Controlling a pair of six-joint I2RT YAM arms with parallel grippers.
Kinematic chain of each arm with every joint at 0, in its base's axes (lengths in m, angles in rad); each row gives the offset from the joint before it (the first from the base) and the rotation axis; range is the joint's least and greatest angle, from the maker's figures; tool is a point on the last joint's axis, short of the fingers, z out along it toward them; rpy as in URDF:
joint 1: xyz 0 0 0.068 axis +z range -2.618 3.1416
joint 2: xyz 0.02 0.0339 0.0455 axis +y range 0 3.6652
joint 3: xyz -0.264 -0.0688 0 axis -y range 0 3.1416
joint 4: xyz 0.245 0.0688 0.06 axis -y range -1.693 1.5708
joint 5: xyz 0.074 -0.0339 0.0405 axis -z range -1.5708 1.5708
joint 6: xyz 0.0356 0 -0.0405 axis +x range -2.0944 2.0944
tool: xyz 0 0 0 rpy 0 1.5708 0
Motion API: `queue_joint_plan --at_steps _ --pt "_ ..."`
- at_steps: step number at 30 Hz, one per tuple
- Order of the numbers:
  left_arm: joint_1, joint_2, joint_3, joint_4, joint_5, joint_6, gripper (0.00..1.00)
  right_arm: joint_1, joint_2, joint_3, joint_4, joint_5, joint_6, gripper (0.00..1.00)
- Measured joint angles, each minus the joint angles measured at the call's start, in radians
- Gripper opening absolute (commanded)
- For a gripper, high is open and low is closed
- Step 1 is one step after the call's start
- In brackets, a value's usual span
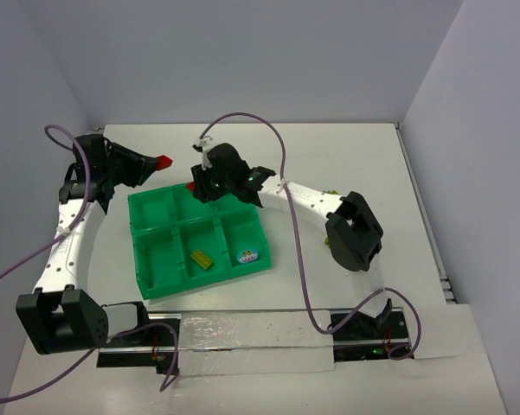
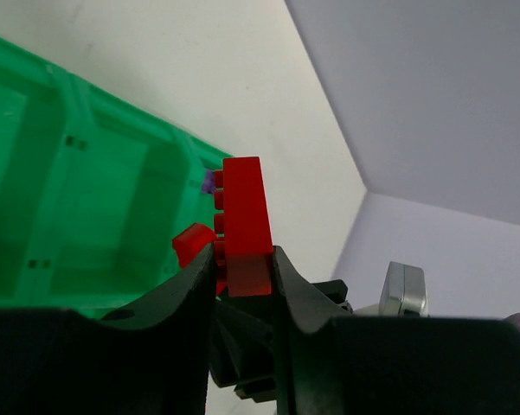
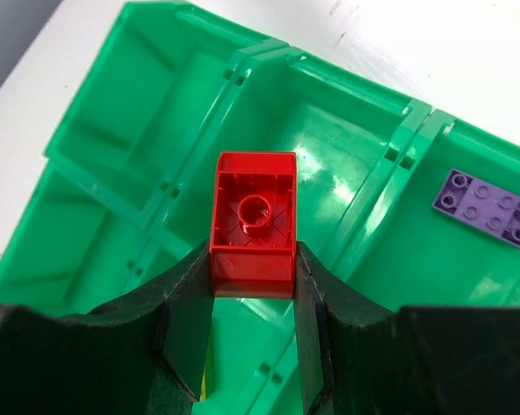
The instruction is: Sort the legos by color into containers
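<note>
The bright green tray lies on the left part of the table. My left gripper is shut on a red brick and holds it above the table just behind the tray's back left corner. In the left wrist view the brick stands up between the fingers. My right gripper is shut on a second red brick, above a back compartment of the tray. A purple brick lies in the neighbouring compartment. A yellow-green brick lies in the front middle compartment and a light blue brick in the front right one.
The right arm's elbow hangs over the table right of the tray, with small yellow-green bits showing behind it. Grey walls close the table at the back and both sides. The arm bases stand at the near edge.
</note>
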Motion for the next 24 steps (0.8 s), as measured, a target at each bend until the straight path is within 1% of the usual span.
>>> queue_joint_plan --at_steps 1,2,4,6,8,9,11,18,24 --pt "0.000 -0.004 0.005 -0.019 -0.021 0.017 0.00 0.000 0.016 0.011 -0.007 0.000 0.004 0.06" --pt "0.000 -0.009 0.011 -0.038 -0.046 0.037 0.00 0.000 0.031 0.027 -0.016 -0.003 0.006 0.12" --pt "0.000 -0.019 0.020 -0.061 -0.077 0.065 0.00 0.000 0.061 0.066 -0.025 -0.004 0.009 0.27" --pt "0.000 -0.031 0.022 -0.076 -0.100 0.088 0.00 0.001 0.092 0.114 -0.035 -0.006 0.010 0.48" --pt "0.000 -0.040 0.023 -0.087 -0.113 0.106 0.00 0.003 0.119 0.158 -0.046 -0.007 0.010 0.62" --pt "0.000 -0.043 0.023 -0.091 -0.117 0.113 0.00 0.005 0.131 0.179 -0.054 -0.006 0.009 0.66" --pt "0.000 -0.046 0.023 -0.099 -0.120 0.124 0.00 0.008 0.145 0.199 -0.057 -0.004 0.009 0.69" --pt "0.000 -0.046 0.023 -0.110 -0.124 0.150 0.00 0.013 0.144 0.198 -0.064 0.007 0.005 0.69" --pt "0.000 -0.044 0.022 -0.107 -0.101 0.176 0.00 0.013 0.067 0.114 -0.061 0.034 0.004 0.69"
